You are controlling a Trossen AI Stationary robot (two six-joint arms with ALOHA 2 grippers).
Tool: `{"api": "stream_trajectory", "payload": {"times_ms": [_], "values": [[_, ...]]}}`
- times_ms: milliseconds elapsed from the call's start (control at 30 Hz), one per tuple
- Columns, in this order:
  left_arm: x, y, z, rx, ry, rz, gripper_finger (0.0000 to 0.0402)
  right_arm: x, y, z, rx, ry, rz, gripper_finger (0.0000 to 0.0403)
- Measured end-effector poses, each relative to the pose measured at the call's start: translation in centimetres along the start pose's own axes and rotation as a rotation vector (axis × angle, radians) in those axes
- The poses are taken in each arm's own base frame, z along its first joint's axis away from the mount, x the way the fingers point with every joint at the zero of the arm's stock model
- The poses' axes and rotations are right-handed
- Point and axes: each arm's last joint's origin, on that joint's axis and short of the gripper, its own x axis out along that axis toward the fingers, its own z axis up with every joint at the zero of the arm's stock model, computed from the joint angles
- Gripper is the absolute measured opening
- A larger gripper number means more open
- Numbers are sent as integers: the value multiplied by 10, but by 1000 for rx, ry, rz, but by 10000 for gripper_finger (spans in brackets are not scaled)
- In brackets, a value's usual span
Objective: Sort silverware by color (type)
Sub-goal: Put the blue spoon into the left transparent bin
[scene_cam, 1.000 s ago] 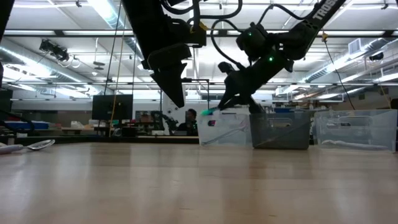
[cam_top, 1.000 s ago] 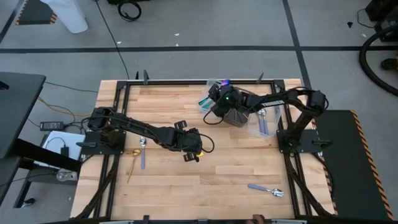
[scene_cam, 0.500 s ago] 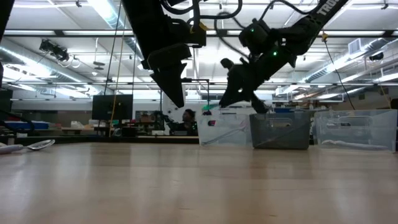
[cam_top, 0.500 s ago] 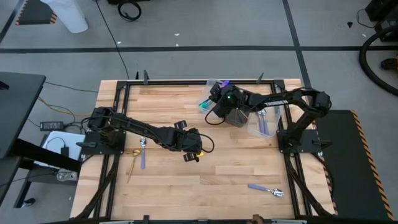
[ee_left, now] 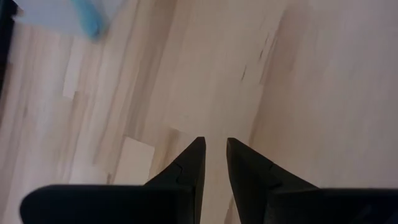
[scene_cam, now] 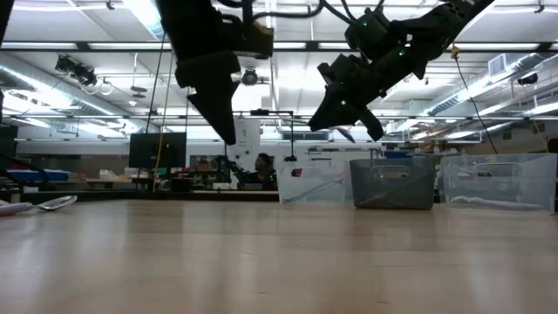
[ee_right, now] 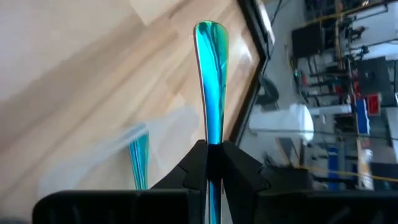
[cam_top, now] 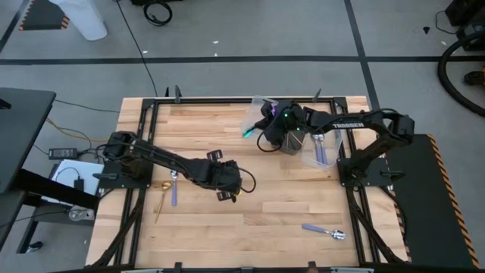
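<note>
My right gripper [cam_top: 258, 130] hangs at the table's far side, just left of the dark bin [cam_top: 292, 141]. It is shut on an iridescent teal spoon [ee_right: 210, 74], also seen from above [cam_top: 247, 131]. Another teal spoon [ee_right: 140, 158] lies in a clear tray [cam_top: 256, 108] beneath it. My left gripper [cam_top: 225, 192] hovers over bare wood near the table's middle, its fingers [ee_left: 213, 146] a narrow gap apart with nothing between them. A gold spoon [cam_top: 161, 199] and a purple-handled spoon [cam_top: 173, 186] lie flat at the left. A third spoon [cam_top: 324, 231] lies near the right front. My right gripper pinches the teal spoon's slim shaft [ee_right: 211, 134] between its two fingers. The spoon runs along the fingers, and its rounded end [ee_right: 211, 34] sticks out past the fingertips. The fingers slant down toward the table's left. The spoon is lifted clear of the tray and table.
A second clear tray [cam_top: 319, 152], holding two purple-handled spoons, stands right of the dark bin. In the low view the three containers [scene_cam: 392, 183] line the far side. A black frame rail runs along the table's edges. Open wood lies across the middle and the near side.
My right gripper has risen above the trays with the teal spoon and rolled about its own line. The spoon stays pinched and has come up clear of the clear tray.
</note>
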Motion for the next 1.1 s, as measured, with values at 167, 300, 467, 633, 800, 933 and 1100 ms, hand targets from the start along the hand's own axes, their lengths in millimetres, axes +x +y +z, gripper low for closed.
{"api": "stream_trajectory", "payload": {"times_ms": [167,300,467,633,800,933,1100], "values": [[-11,0,-1,-7,-38,29,73,1,-1,1,3,-53,6,47],[-13,-1,-1,-14,-50,32,73,0,-2,-3,10,-42,0,48],[-13,0,-1,-17,-51,31,73,0,-2,-13,34,-14,21,48],[-13,0,0,-21,-55,30,73,-1,1,-19,43,10,59,48],[-13,-1,0,-21,-57,28,73,-2,3,-23,52,29,83,48],[-13,-1,0,-23,-58,28,73,-2,2,-29,62,57,80,52],[-13,-1,1,-27,-67,23,73,-3,1,-33,79,62,80,81]]}}
